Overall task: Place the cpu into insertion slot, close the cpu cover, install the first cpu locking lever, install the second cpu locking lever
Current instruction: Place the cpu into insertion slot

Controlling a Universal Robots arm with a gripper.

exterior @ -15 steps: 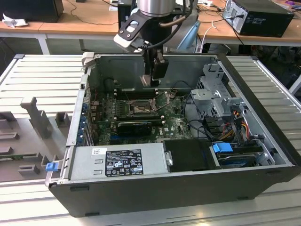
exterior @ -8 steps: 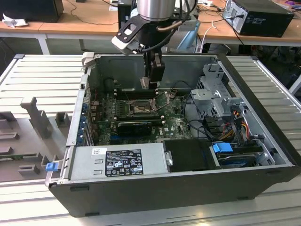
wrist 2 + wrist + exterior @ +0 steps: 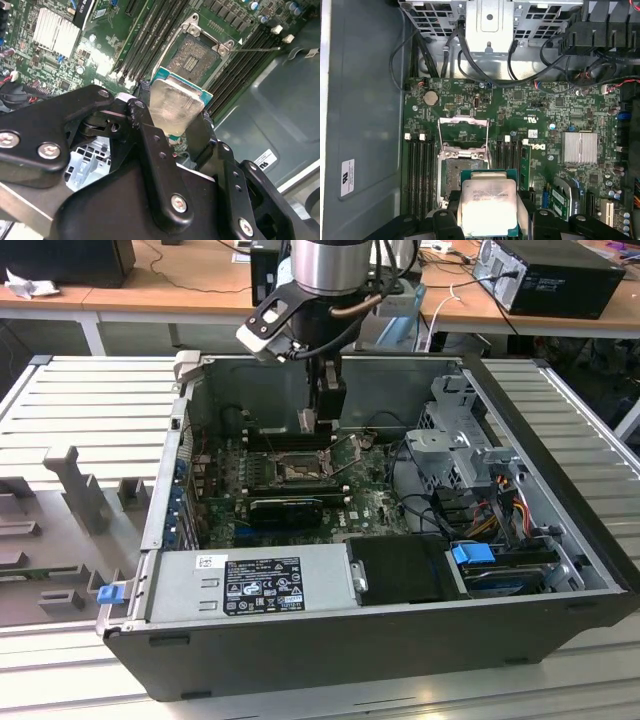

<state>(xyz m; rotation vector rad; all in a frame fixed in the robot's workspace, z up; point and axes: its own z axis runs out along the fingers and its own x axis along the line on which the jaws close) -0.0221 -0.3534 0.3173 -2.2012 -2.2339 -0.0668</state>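
Gripper clamped on the cpu, above the empty insertion slot; cpu cover stood open. All four steps were judged outstanding.

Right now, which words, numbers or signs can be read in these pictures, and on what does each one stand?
Only 'DELL' on the motherboard can be quoted with certainty; all other print is too small or blurred.
On the power supply label: dense white print on black, unreadable.
On the white sticker on the case wall: dark marks, unreadable.
On the cpu face: faint lines, unreadable.
On the motherboard: other small white markings, unreadable.
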